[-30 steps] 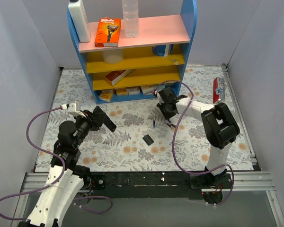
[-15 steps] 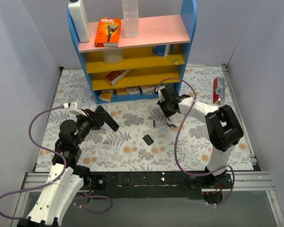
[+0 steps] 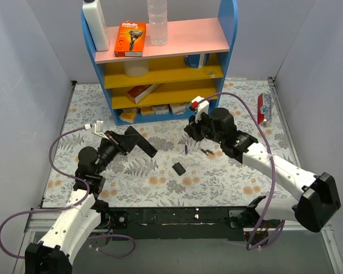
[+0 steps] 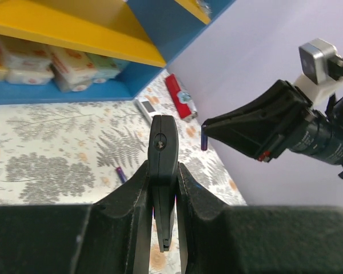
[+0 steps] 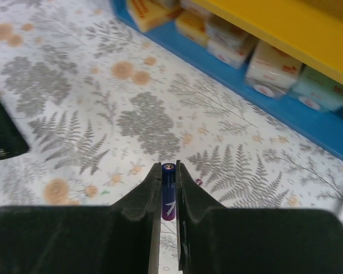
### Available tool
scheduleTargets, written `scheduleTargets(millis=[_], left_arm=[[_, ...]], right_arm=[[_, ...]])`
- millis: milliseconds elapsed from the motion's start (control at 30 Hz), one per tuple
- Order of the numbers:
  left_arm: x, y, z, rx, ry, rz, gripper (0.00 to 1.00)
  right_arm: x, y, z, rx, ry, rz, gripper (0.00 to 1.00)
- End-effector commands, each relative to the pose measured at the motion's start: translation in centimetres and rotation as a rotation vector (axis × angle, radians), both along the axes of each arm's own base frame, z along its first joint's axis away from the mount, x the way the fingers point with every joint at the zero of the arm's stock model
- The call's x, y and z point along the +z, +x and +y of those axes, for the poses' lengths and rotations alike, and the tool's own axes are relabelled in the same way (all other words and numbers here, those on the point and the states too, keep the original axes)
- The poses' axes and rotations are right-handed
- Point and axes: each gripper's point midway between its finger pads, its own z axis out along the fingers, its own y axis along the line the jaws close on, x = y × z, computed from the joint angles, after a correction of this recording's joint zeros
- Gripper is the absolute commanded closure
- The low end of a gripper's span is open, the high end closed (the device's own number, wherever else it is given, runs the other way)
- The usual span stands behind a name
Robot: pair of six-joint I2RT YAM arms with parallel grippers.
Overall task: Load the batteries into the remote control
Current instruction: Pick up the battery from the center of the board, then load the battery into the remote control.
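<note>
My left gripper (image 3: 127, 141) is shut on a black remote control (image 3: 142, 142), held edge-on above the table; in the left wrist view the remote control (image 4: 162, 145) stands between the fingers. My right gripper (image 3: 190, 131) is shut on one of the batteries (image 5: 169, 194), a slim purple-blue cylinder with its silvery end pointing out past the fingertips. That battery (image 4: 204, 139) also shows at the right gripper's tip, to the right of the remote and apart from it. Another battery (image 3: 186, 149) lies on the floral table.
A small black flat piece (image 3: 179, 168) lies on the table near the middle. A blue shelf unit (image 3: 160, 63) with boxes stands at the back. A red item (image 3: 260, 108) and a white remote (image 4: 144, 107) lie at the right edge. A small dark bit (image 3: 207, 152) rests below the right gripper.
The right arm has lifted well above the table and its gripper has risen with a battery in it. The left gripper has carried the remote rightward, toward the middle.
</note>
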Motion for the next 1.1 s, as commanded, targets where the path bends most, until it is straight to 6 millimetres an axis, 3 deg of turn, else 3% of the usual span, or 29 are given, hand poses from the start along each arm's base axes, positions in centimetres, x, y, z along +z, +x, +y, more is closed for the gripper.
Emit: scheduleTargets(millis=[0, 167, 333, 733, 1067], left_arm=[[2.5, -1.4, -1.7, -0.127, -0.152, -0.075, 1.0], [1.5, -2.0, -2.1, -0.172, -0.22, -0.067, 1.0], [1.3, -2.7, -2.2, -0.198, -0.273, -0.054, 1.0], [2.2, -3.3, -1.6, -0.175, -0.323, -0.064, 1.0], [1.8, -3.0, -1.3, -0.154, -0.35, -0.029, 1.0]], right_arm=[[5.5, -3.6, 3.4, 0.139, 0.217, -0.137, 0.99], [8.6, -7.4, 4.9, 0.206, 0.343, -0.195, 0.99], [9.6, -9.9, 6.4, 0.267, 0.441, -0.231, 0.99], [9.3, -12.9, 10.3, 0.37, 0.475, -0.222, 0.99], [8.6, -14.1, 12.0, 0.424, 0.458, -0.214, 0.99]])
